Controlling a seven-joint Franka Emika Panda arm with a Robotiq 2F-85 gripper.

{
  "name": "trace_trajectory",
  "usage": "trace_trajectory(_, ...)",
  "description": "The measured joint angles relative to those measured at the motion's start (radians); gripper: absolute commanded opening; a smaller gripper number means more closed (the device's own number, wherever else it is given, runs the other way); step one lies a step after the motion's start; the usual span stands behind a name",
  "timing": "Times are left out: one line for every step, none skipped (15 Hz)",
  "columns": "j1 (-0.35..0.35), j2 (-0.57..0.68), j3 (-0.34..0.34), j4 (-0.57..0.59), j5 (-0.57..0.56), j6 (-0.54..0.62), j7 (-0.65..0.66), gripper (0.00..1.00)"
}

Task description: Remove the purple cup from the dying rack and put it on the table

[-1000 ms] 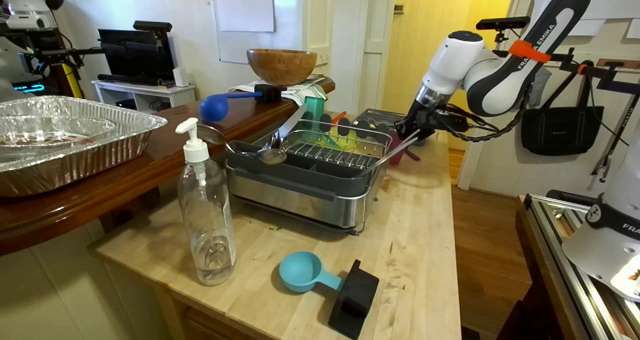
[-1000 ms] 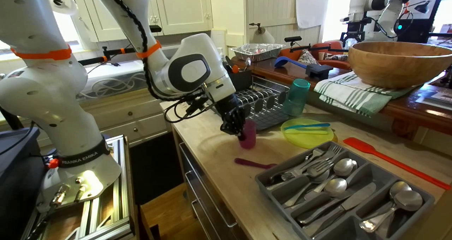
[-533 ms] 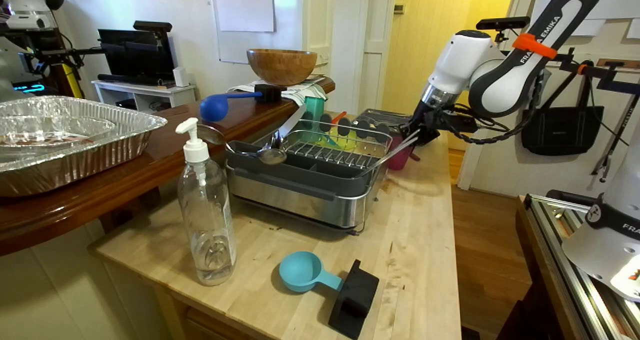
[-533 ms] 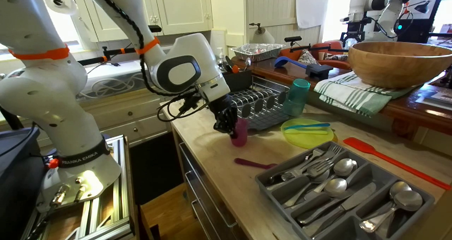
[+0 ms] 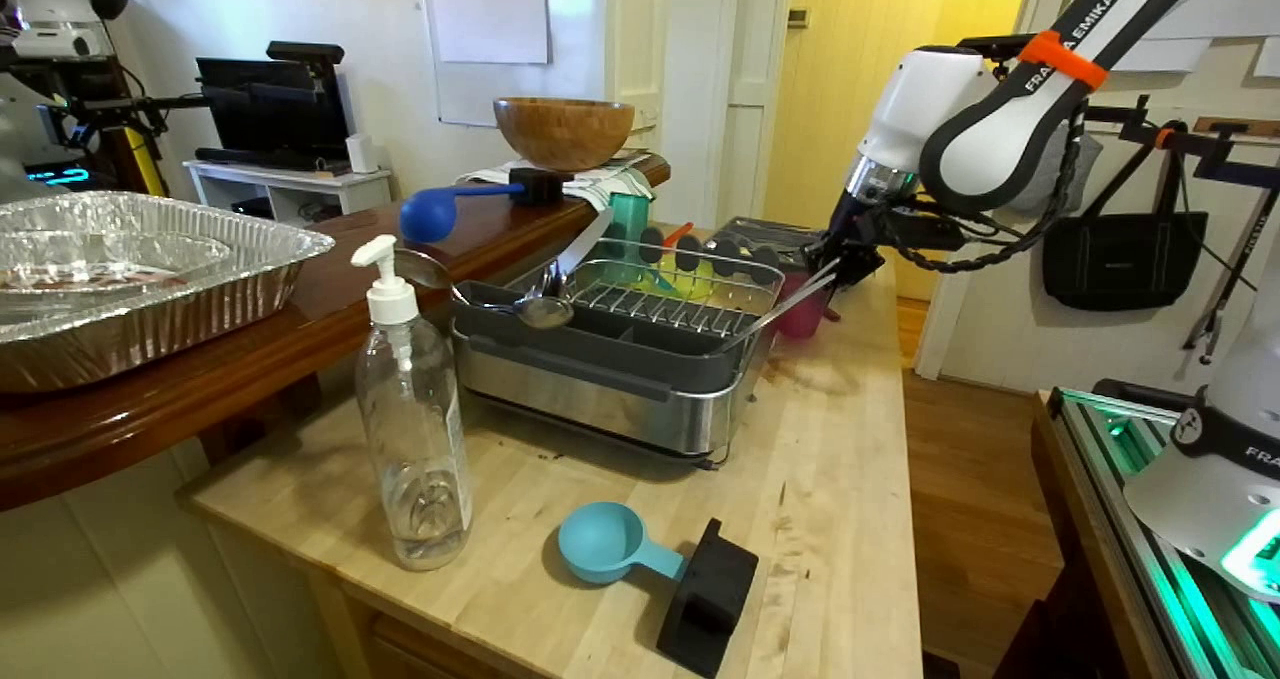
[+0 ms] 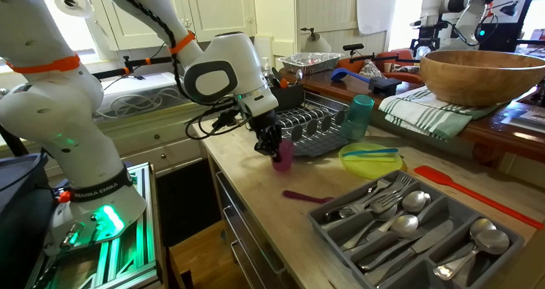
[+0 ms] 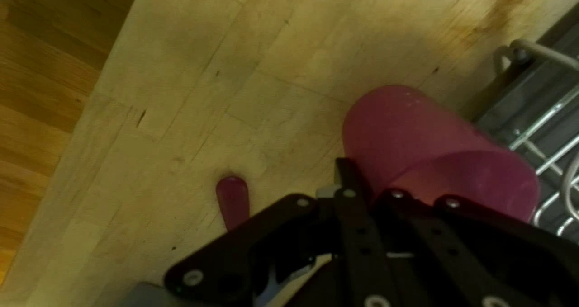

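Round purple plastic cup point(image 6: 286, 153) just shifted along the flat pale-wood table point(image 6: 255, 182) — black two-finger gripper point(image 6: 277, 157) pinching its wall — prob only release left.

and here "franka emika" is shown in full on the dark base band point(image 6: 101, 188); up on the arm point(image 5: 1010, 134), "fra" and "emika" are split by an orange strap point(image 5: 1063, 60).
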Motion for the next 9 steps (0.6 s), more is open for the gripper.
trace_trajectory(-0.002,-0.016,0.001,-0.001,0.012,-0.028,-0.026,0.01)
trace_trajectory(-0.007,-0.032,0.002,-0.004,0.014,-0.058,-0.045,0.01)
trace_trajectory(-0.015,-0.047,0.003,-0.003,0.014,-0.086,-0.063,0.01)
trace_trajectory(-0.023,-0.060,0.005,-0.001,0.014,-0.112,-0.080,0.01)
trace_trajectory(-0.032,-0.072,0.007,-0.001,0.013,-0.134,-0.096,0.01)
trace_trajectory(-0.042,-0.081,0.010,-0.003,0.013,-0.146,-0.113,0.01)
trace_trajectory(-0.051,-0.087,0.011,-0.003,0.013,-0.152,-0.129,0.01)
trace_trajectory(-0.057,-0.090,0.012,-0.003,0.014,-0.152,-0.148,0.01)
trace_trajectory(-0.064,-0.090,0.013,-0.002,0.014,-0.152,-0.162,0.01)
